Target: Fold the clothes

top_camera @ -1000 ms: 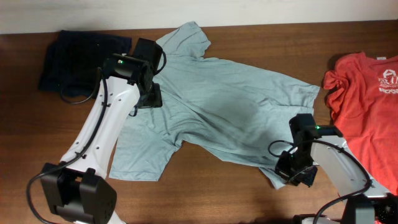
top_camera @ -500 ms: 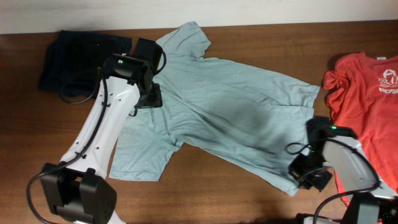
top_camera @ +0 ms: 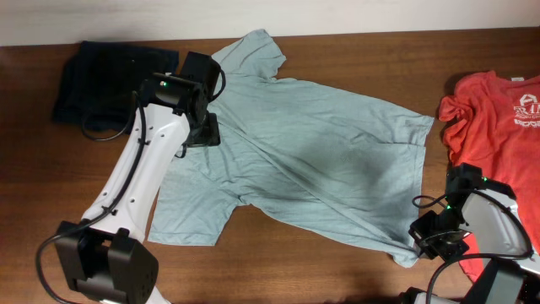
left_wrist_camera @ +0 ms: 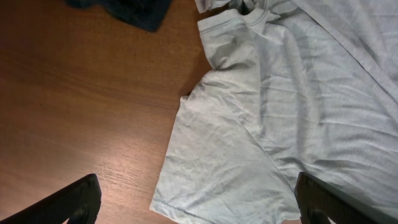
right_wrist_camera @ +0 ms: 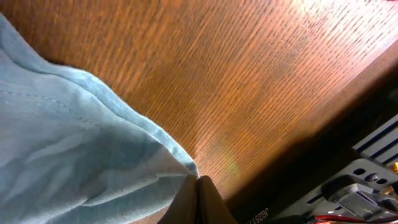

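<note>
The pale blue-grey T-shirt (top_camera: 321, 160) lies spread across the middle of the table. My left gripper (top_camera: 202, 128) hovers open over the shirt's collar and left shoulder. In the left wrist view (left_wrist_camera: 199, 202) its fingers stand wide apart above the left sleeve (left_wrist_camera: 217, 162). My right gripper (top_camera: 424, 243) is shut on the shirt's bottom hem corner at the front right. In the right wrist view (right_wrist_camera: 199, 190) the cloth (right_wrist_camera: 81, 155) is pinched at the fingertips. The coral-red T-shirt (top_camera: 498, 118) lies at the right edge. The navy garment (top_camera: 101, 80) lies at the far left.
Bare brown wood shows in front of the shirt and between it and the red shirt. The navy garment's edge (left_wrist_camera: 134, 9) shows at the top of the left wrist view. The table's front edge and the robot base (right_wrist_camera: 348, 186) are close to my right gripper.
My right gripper has moved right and toward the front edge with the hem corner in it, drawing the shirt's lower part out flatter. The left arm has not moved.
</note>
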`<state>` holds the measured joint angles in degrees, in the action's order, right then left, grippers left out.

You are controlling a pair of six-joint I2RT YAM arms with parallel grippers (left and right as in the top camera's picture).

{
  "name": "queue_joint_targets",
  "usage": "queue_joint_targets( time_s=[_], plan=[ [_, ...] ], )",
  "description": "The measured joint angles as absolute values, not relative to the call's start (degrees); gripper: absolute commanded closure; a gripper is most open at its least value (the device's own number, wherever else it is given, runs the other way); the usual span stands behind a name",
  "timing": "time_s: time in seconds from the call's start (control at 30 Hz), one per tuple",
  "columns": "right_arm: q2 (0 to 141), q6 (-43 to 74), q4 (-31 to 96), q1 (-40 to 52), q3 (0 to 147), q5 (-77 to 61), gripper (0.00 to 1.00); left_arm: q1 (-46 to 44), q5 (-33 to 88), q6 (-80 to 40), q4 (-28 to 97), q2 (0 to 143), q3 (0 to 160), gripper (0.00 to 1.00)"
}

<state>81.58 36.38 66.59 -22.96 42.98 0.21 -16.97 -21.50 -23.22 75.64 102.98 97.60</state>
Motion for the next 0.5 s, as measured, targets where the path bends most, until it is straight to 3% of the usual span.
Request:
queue_joint_targets(
  time_s=[0.5],
  plan=[
    [81.58, 33.91, 64.25, -22.94, 42.98, 0.16, 0.96, -16.97, -24.49, -22.09, 75.55, 102.98, 97.6, 0.01]
  ],
)
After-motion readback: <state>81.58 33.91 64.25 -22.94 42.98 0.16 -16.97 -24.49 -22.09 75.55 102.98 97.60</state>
